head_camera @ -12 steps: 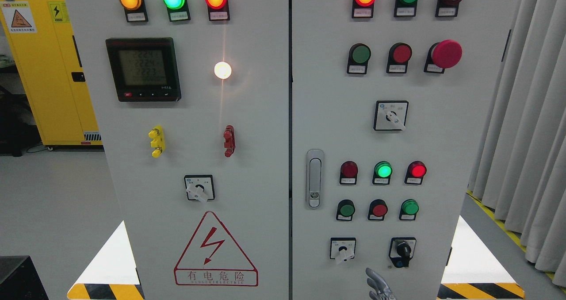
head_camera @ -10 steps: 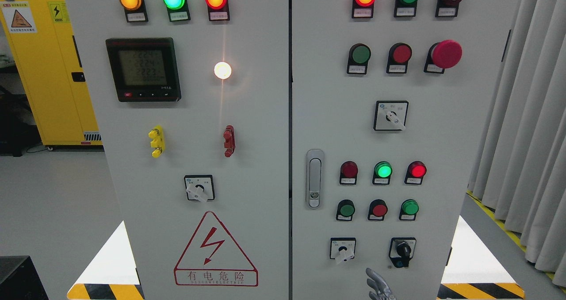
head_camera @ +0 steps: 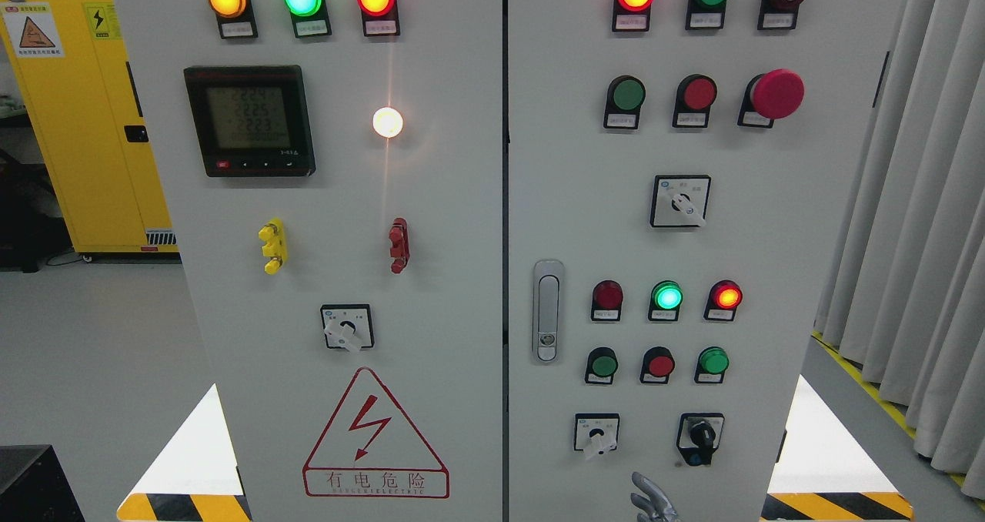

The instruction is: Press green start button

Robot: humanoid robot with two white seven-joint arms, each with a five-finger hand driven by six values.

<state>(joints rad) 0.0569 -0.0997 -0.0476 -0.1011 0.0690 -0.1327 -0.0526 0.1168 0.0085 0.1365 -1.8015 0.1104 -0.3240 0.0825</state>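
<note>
Reaching up from the bottom edge, the silver metal hand has loosely spread fingers and holds nothing; it should rise with one extended fingertip squarely onto a round green push button, avoiding its red neighbour

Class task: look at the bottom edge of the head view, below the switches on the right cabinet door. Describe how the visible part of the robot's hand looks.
Only the tips of a hand show. The fingers are slender, glossy silver-grey metal with darker grey at the joints. No cables, markings or sleeve show. The arm is out of frame, so which hand it is cannot be told.
</note>
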